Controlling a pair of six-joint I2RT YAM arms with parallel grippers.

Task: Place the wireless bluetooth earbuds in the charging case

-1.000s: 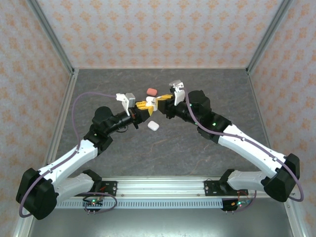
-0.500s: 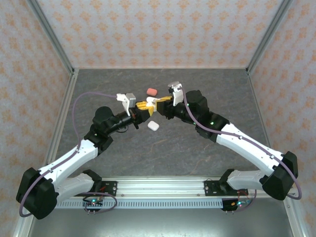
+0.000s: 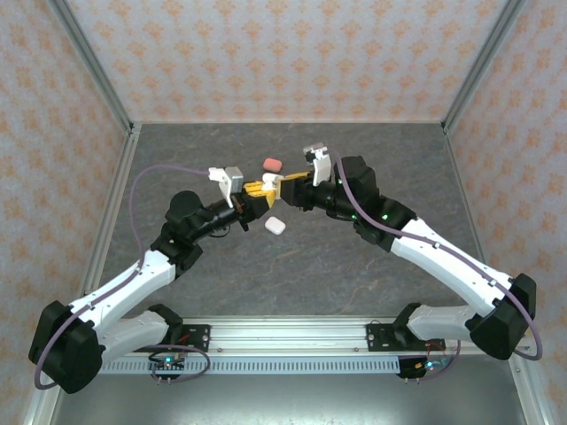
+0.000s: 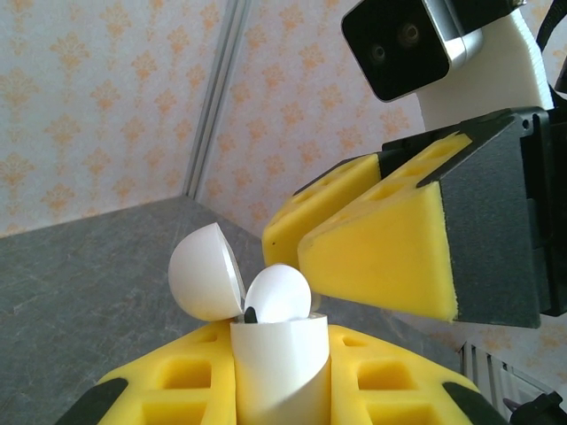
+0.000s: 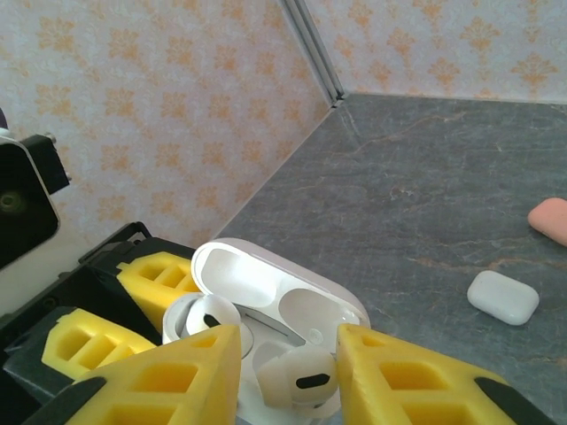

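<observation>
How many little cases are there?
3. An open white case is held in the left gripper; a shut white case and a pink case lie on the table. The arms may hide more.

Earbuds (image 5: 297, 379) in charging case (image 5: 266, 276), far case (image 3: 272, 164) behind, near case (image 3: 275, 225) before

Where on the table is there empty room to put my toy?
Bare spots: the far left corner of the table, beyond the left arm; the far right corner, beyond the right arm; the near stretch between both arms, below the closed white case. Crowded: the middle, where the left gripper and right gripper meet at the open case, near the pink case.
</observation>
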